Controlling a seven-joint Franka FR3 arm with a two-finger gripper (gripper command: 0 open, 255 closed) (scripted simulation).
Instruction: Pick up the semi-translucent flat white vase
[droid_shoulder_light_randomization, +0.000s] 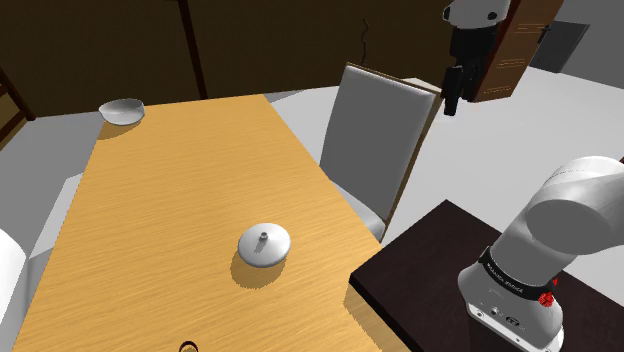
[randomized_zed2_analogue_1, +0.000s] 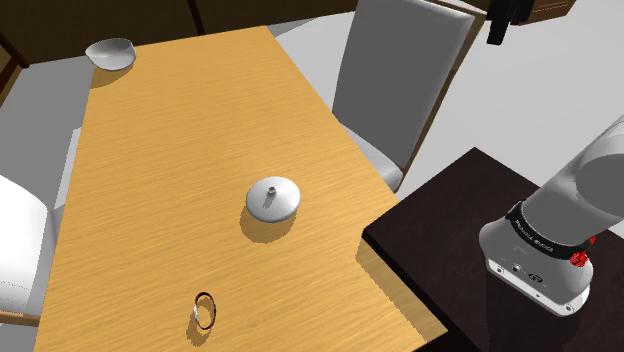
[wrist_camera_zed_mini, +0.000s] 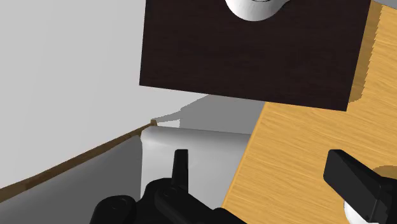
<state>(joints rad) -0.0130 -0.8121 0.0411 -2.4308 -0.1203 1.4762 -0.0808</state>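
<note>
Flat white vase (droid_shoulder_light_randomization: 265, 243) with a short neck, standing upright near the middle of the wooden table (droid_shoulder_light_randomization: 170, 200). Gripper (droid_shoulder_light_randomization: 452, 100) high above the grey chair (droid_shoulder_light_randomization: 375, 140), well apart from the vase, with fingers (wrist_camera_zed_mini: 181, 167) spread and nothing between them. White bowl (droid_shoulder_light_randomization: 122, 110) at the far table corner. Small ring (randomized_zed2_analogue_1: 205, 308) cut off by the shoulder view's lower edge.

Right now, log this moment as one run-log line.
phase: pre-grasp | end effector: open, empty, raised over chair | vase: upright on table, untouched
</note>
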